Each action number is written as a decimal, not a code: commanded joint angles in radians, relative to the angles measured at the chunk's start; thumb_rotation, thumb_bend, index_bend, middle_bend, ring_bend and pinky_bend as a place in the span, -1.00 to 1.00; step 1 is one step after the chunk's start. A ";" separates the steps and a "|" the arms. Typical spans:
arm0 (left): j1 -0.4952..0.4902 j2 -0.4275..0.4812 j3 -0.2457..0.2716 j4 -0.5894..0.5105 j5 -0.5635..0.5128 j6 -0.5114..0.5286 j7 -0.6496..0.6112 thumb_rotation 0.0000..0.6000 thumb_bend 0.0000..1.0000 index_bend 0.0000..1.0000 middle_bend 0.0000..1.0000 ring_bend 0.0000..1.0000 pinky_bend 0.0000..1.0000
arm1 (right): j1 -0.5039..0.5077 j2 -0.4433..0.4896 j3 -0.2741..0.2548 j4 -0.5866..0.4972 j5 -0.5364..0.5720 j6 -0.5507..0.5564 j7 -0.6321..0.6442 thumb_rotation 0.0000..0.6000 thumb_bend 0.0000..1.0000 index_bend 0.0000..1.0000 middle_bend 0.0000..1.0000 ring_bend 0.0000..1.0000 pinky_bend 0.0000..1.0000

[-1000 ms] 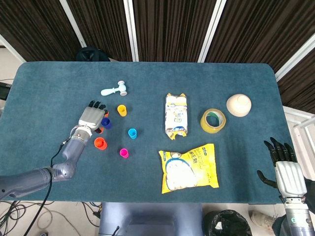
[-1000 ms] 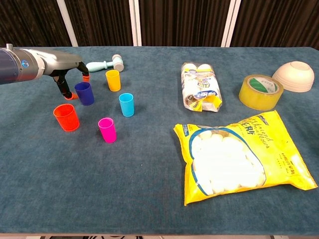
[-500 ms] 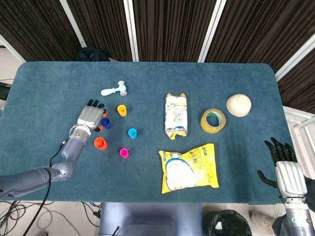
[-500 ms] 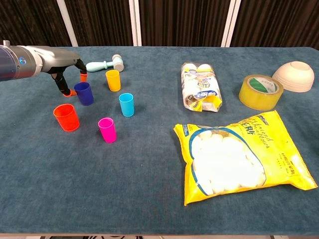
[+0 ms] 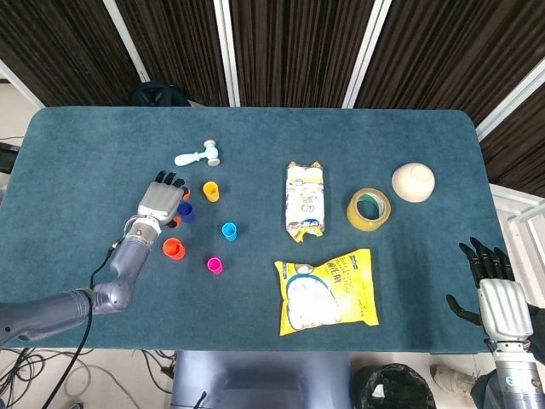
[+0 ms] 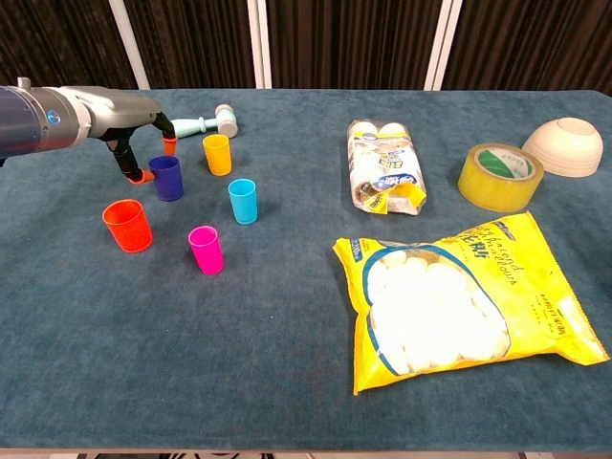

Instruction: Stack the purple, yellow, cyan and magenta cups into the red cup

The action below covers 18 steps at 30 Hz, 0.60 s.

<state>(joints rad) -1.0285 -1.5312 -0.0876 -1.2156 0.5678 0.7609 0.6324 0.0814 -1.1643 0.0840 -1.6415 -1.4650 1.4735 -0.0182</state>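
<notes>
Blue-green table (image 5: pixel 383 136), dark slatted wall behind. Left hand (image 5: pixel 158 203) brackets the purple cup (image 6: pixel 165 178) just beyond the red cup (image 6: pixel 127 226), grip unclear. Right hand (image 5: pixel 501 302) spread, off the near corner.

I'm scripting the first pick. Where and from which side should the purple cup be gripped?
Grip the purple cup across its upper wall near the rim, coming from the left side. It stands upright, mouth up, and the left robot hand already straddles it; the yellow cup stands well apart.
</notes>
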 commanded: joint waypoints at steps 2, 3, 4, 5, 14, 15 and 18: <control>-0.002 0.000 0.003 -0.004 0.000 0.003 0.007 1.00 -0.36 -0.18 -0.67 -1.00 -1.00 | 0.000 0.001 0.000 0.000 0.001 -0.001 0.001 1.00 -0.35 -0.79 -0.91 -0.81 -0.99; -0.002 -0.001 0.004 -0.004 -0.002 0.003 0.009 1.00 -0.36 -0.18 -0.67 -1.00 -1.00 | 0.000 0.001 0.000 -0.001 0.001 -0.002 0.002 1.00 -0.35 -0.79 -0.91 -0.81 -0.99; -0.003 -0.001 0.004 -0.006 -0.004 0.003 0.010 1.00 -0.35 -0.16 -0.67 -1.00 -1.00 | 0.000 0.002 0.000 -0.001 0.002 -0.002 0.002 1.00 -0.35 -0.79 -0.91 -0.81 -0.99; -0.004 -0.001 0.005 -0.007 -0.005 0.003 0.012 1.00 -0.34 -0.14 -0.66 -1.00 -1.00 | 0.000 0.002 0.000 -0.002 0.002 -0.003 0.003 1.00 -0.35 -0.79 -0.91 -0.81 -0.99; -0.007 0.015 -0.004 -0.040 0.005 0.022 0.013 1.00 -0.32 -0.10 -0.64 -1.00 -1.00 | -0.001 0.006 0.001 -0.006 0.000 0.002 0.007 1.00 -0.35 -0.79 -0.91 -0.81 -0.99; -0.007 0.021 -0.007 -0.049 0.010 0.026 0.010 1.00 -0.32 -0.10 -0.64 -1.00 -1.00 | -0.001 0.006 0.002 -0.006 0.001 0.002 0.007 1.00 -0.35 -0.79 -0.91 -0.81 -0.99; -0.004 0.056 -0.017 -0.098 0.038 0.051 0.001 1.00 -0.32 -0.12 -0.64 -1.00 -1.00 | -0.002 0.006 0.003 -0.006 0.002 0.003 0.009 1.00 -0.35 -0.79 -0.91 -0.81 -0.99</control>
<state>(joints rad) -1.0344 -1.4970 -0.0972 -1.2860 0.5881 0.7959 0.6400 0.0797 -1.1580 0.0867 -1.6474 -1.4635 1.4769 -0.0096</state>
